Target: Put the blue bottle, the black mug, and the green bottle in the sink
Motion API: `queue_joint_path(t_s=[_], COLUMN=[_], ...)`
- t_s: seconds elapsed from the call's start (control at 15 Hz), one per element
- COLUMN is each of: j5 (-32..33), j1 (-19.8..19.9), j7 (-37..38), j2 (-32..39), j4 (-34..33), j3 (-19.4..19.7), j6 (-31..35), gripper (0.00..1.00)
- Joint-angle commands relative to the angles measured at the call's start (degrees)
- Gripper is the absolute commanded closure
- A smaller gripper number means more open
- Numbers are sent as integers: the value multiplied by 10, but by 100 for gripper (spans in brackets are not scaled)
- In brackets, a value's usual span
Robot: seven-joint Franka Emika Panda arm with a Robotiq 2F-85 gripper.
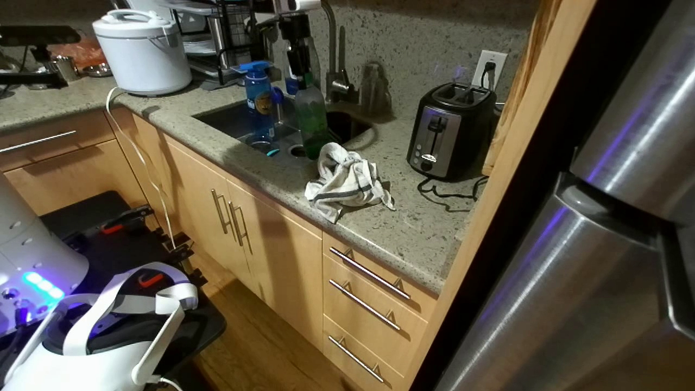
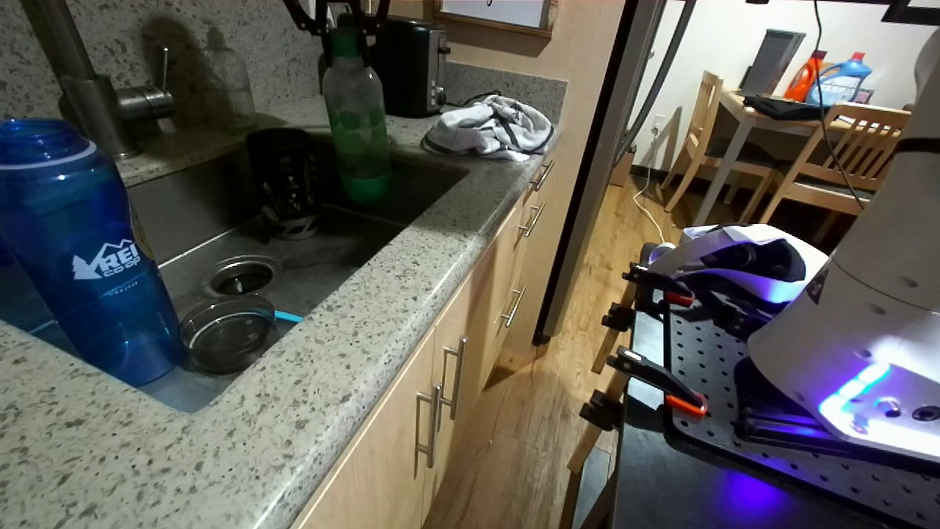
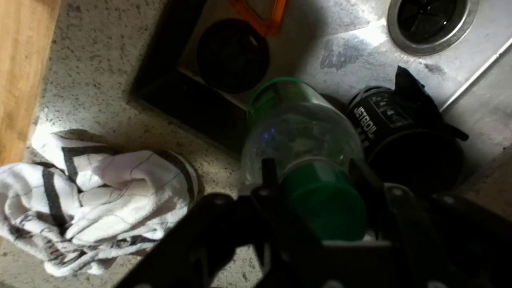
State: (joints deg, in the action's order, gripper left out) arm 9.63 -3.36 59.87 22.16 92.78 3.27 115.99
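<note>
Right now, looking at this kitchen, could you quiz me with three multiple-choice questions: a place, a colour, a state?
1. Where is the black mug?
A. On the floor
B. In the sink
C. On the toaster

2. What colour is the rice cooker?
A. White
B. Red
C. Green

3. What is the end effector doing?
A. Gripping the towel
B. Holding nothing
C. Gripping the green bottle by its cap

1: B, the wrist view shows it inside the sink.
2: A, plainly white in an exterior view.
3: C, its fingers flank the cap in the wrist view.
</note>
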Motion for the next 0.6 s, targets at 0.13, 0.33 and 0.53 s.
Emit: queue_joint_path(t_s=[0.13,0.33,0.53], j5=[-68,-83,-91], j1=[25,36,45], j7=[-60,-60,-54], j2=[61,96,134], j4=[-95,-137,-174], j3=[7,17,24], j6=[-69,-95,-107], gripper=[77,77,77])
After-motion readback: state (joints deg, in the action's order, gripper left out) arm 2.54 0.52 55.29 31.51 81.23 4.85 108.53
